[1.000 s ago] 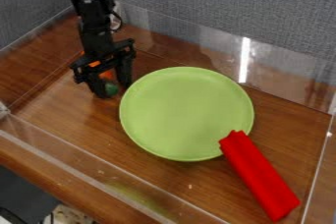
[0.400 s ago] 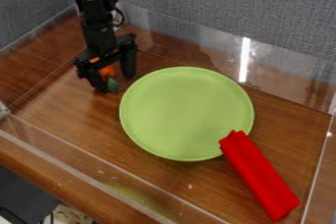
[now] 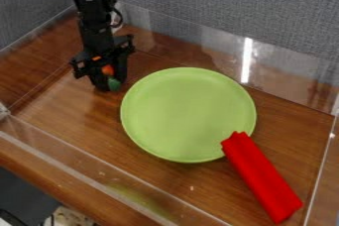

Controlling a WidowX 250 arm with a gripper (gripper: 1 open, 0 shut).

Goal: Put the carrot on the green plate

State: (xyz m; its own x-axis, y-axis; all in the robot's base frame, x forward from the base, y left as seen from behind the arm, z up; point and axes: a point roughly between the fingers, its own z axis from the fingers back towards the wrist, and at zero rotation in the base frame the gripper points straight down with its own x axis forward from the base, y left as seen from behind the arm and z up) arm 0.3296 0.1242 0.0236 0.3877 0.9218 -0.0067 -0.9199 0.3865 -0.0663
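From my camera I see black metal gripper, pointing down at tabletop's far left part. Small orange toy carrot with dark green end is at its fingertips, on brown wooden table, left of round lime-green plate, not on it. How wide jaws stand, and whether they grip carrot, I cannot tell. Long red rectangular block touches plate's right lower rim.
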